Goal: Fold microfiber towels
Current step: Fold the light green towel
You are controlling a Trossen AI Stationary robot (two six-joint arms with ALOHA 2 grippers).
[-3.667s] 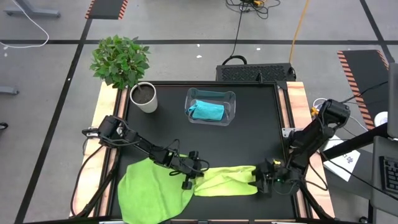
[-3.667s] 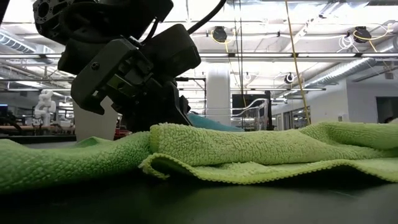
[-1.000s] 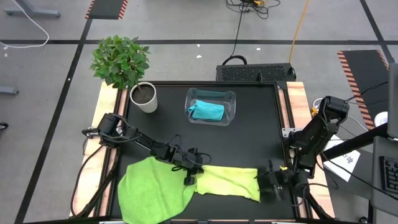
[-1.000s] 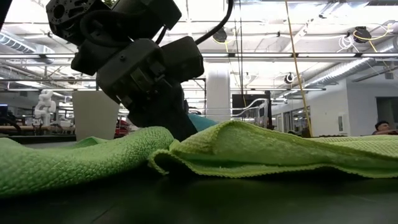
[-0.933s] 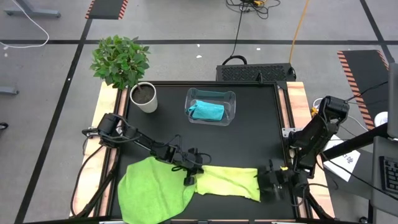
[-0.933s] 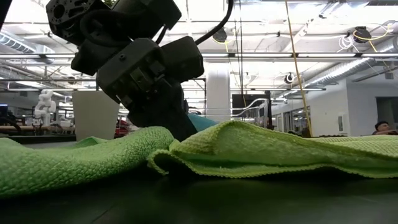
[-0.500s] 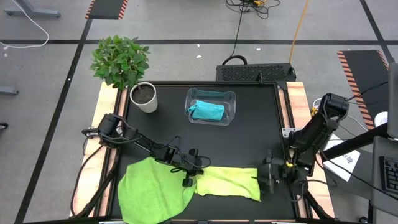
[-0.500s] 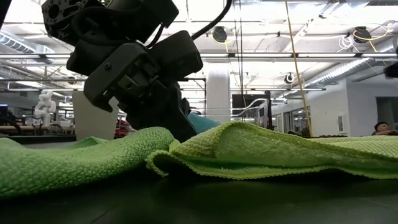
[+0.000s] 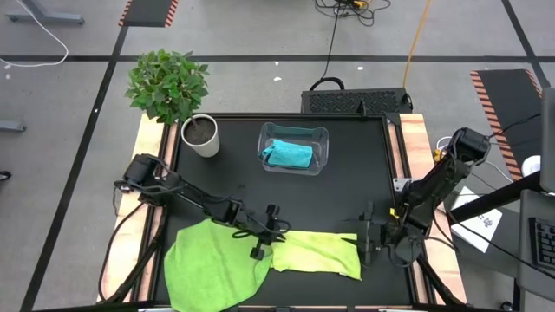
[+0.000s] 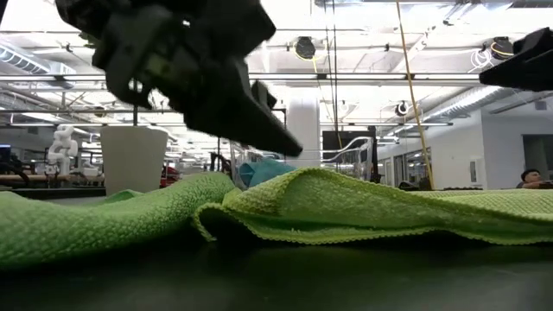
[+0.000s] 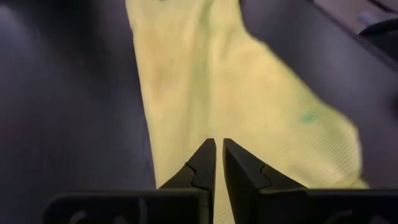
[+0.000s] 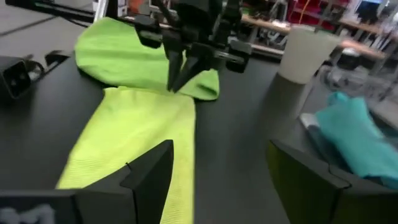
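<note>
Left gripper point(image 9: 257, 243) hangs over the yellow towel's point(image 9: 318, 254) near end, fingers nearly together and holding nothing. Right gripper point(image 9: 368, 240), spread wide and empty, sits at the far end. Green towel point(image 9: 212, 269) lies beside it; blue towel point(image 9: 289, 154) is in the bin point(image 9: 323, 139). I judge we're between folds; next I'd grasp an edge.

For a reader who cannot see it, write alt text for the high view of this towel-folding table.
Two towels lie along the black table's near edge: a bright green towel and a folded pale yellow-green towel. The left gripper, jaws shut, is over their overlap; the right gripper, jaws open, is at the pale towel's right end. Behind are a turquoise towel in a clear bin and a potted plant.
</note>
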